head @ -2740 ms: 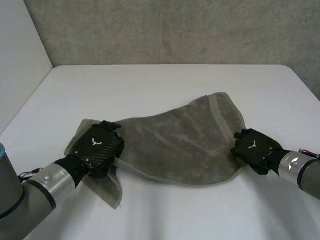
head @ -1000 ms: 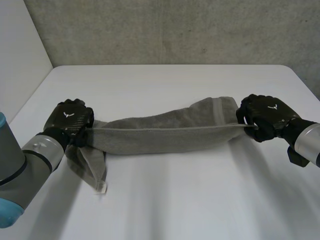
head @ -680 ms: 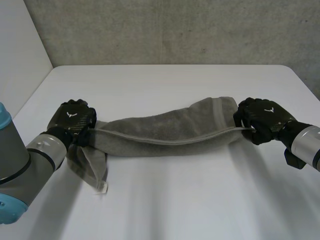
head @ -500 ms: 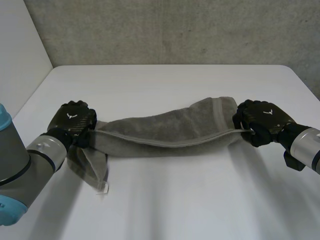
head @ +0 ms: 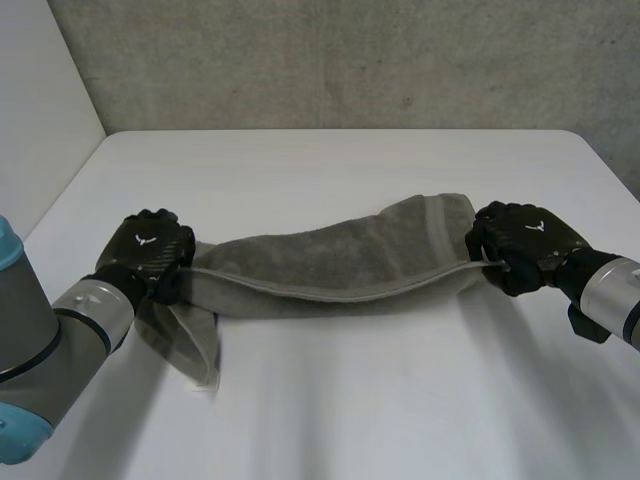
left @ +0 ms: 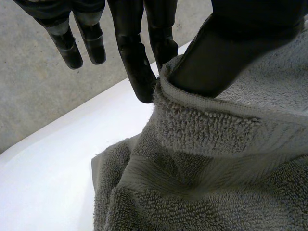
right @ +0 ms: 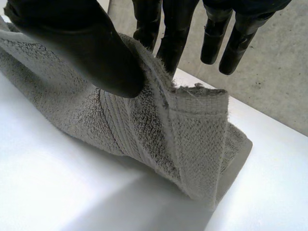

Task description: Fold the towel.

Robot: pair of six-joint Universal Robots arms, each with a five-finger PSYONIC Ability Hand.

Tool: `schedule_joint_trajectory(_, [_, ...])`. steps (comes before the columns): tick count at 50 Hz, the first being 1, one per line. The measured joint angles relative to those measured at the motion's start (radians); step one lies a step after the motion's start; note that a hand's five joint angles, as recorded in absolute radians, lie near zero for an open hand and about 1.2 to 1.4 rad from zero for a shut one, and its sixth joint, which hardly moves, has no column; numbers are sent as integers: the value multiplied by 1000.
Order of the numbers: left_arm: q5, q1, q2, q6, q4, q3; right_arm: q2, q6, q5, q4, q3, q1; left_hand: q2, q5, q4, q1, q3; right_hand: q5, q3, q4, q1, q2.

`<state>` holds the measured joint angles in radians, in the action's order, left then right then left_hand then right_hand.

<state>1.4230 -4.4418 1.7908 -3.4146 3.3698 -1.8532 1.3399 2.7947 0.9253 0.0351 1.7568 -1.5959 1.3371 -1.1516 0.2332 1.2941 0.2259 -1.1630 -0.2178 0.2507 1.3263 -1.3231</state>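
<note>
- Nearest to me, the left arm (head: 62, 335) reaches in low over the bench (head: 330, 400), and the right arm (head: 608, 292) comes in from the other side.
- A loose flap at the left end of the grey towel (head: 330, 265) hangs down beside the left arm and lies on the bench, crumpled.
- The left hand (head: 152, 255) holds the towel's left end. From its wrist, the thumb presses the hemmed edge against two fingers (left: 139, 72), and the other fingers are straight and free of the cloth.
- The right hand (head: 520, 245) holds the right end at about the same height. Seen from that wrist, the thumb clamps the edge against the nearer fingers (right: 168, 43), close to a corner with a woven band. That corner droops below the grip and touches the bench.
- Between the hands the towel is a long doubled strip. Its near edge runs in a slight sag from hand to hand, and the bulk of it rests on the bench behind that edge.
- The strip is wider towards the right hand, where the pale band crosses it.
- Beyond the towel the white bench runs back to a rough grey wall (head: 350, 60).
</note>
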Motion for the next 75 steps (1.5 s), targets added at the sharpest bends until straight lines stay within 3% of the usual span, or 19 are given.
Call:
schedule_joint_trajectory(11, [0,-7,18,-6,-7,9,-88,-51,13,-19,-20,-14,0,0,0,0,0,0,0,0,0,0])
schedule_joint_trajectory(15, [-3,-11,66,-12,-12,94,-151,-96,24,-55,-111,-44,0,0,0,0,0,0,0,0,0,-5])
schedule_joint_trajectory(20, [-4,-6,146,-47,-30,330,-201,-113,67,-97,-342,-107,3,0,0,1,0,0,0,0,1,-5])
schedule_joint_trajectory(25, [-9,10,177,-94,-30,605,-181,-45,166,-55,-658,-156,3,0,0,1,0,0,0,0,1,-5])
schedule_joint_trajectory(30, [-26,25,105,-96,95,757,-102,97,244,86,-824,-166,3,0,0,1,0,0,0,0,1,-5])
schedule_joint_trajectory(34, [-54,22,19,-64,206,712,-47,178,234,153,-777,-156,3,0,0,1,0,-5,0,0,1,-5])
schedule_joint_trajectory(39, [-133,-14,-53,-18,282,512,26,191,153,180,-565,-136,4,-8,0,1,0,-5,0,0,1,-5])
schedule_joint_trajectory(53, [-279,-115,-75,-40,267,-52,134,-105,-24,155,24,-16,5,-8,0,1,0,-5,0,0,1,-5])
schedule_joint_trajectory(62, [-276,-117,-95,-73,205,-138,138,-153,-94,66,122,59,5,-8,0,1,0,-5,0,0,1,-5])
schedule_joint_trajectory(75, [-238,-107,-39,-74,191,-128,138,-126,-98,24,138,70,-49,41,0,-31,0,-5,0,0,1,-5])
